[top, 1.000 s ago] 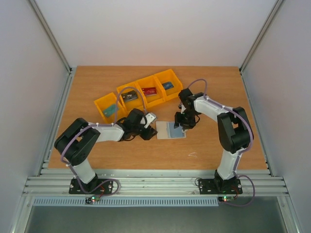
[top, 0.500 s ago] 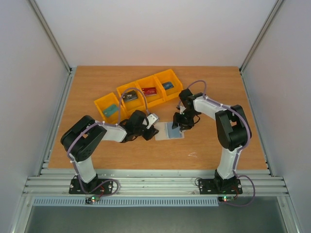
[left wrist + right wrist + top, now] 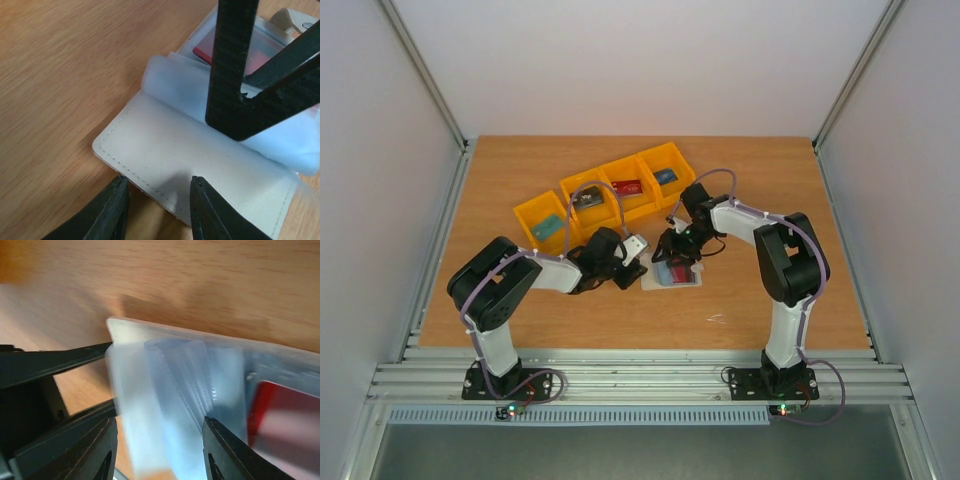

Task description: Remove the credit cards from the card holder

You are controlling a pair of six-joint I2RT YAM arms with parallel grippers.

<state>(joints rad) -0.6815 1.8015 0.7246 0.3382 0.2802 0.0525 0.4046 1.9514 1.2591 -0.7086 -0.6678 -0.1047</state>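
Cream-beige bifold card holder [image 3: 685, 280] with pale translucent plastic pocket leaves [image 3: 175, 85] lies opened on the wooden tabletop [image 3: 780, 180], near its middle, between the two arms and just in front of the bins. Its stitched cream cover lies flat, and the leaves curl up from it in a loose roll. A thin red rectangular card [image 3: 260, 52] shows inside one clear pocket on the half of the holder farther from the left wrist camera.

The left claw [image 3: 159, 185] is low at the holder's left edge. Its two black fingers are spread, with the cover's stitched edge lying in the gap between them, and it pinches nothing visible. The right claw [image 3: 159, 426] sits over the holder from above, its fingers spread as well, with the translucent leaves lying between them. In the left wrist view one of its black fingers touches the rolled leaf.

Behind the holder four yellow plastic bins [image 3: 590, 212] stand in a slanting row. From left to right they hold a small thin teal card [image 3: 548, 226], a dark grey-black card [image 3: 588, 199], a second red card [image 3: 627, 186] and a blue card [image 3: 666, 176], one per bin, all apart from the holder.
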